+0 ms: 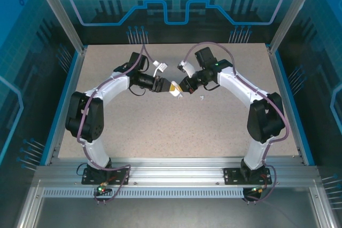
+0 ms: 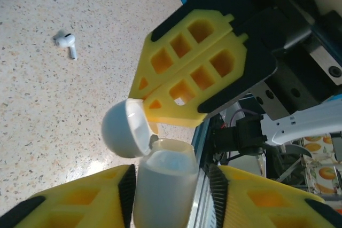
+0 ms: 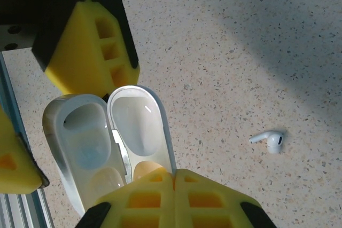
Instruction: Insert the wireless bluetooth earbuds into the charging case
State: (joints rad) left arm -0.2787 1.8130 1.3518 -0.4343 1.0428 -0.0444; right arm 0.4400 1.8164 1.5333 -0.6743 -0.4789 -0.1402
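Note:
A white charging case (image 2: pixel 163 185) hangs above the table with its lid (image 2: pixel 125 129) swung open. My left gripper (image 2: pixel 171 172) stands round the case body. Its left pad touches the body, and a thin gap shows at its right pad. My right gripper (image 3: pixel 175 172) is shut, and the rim of the lid (image 3: pixel 141 126) runs into the seam between its fingers. The case body (image 3: pixel 80 142) shows an empty upper well. One white earbud (image 3: pixel 270 140) lies on the table to the right of the grippers (image 1: pixel 202 98), apart from both. In the left wrist view the earbud (image 2: pixel 67 44) lies at the upper left.
The two arms meet over the middle of the speckled beige table (image 1: pixel 133 132). Bare tabletop surrounds the earbud. A blue rim (image 1: pixel 61 116) and clear walls bound the table. An aluminium rail (image 1: pixel 171 166) runs along the near edge.

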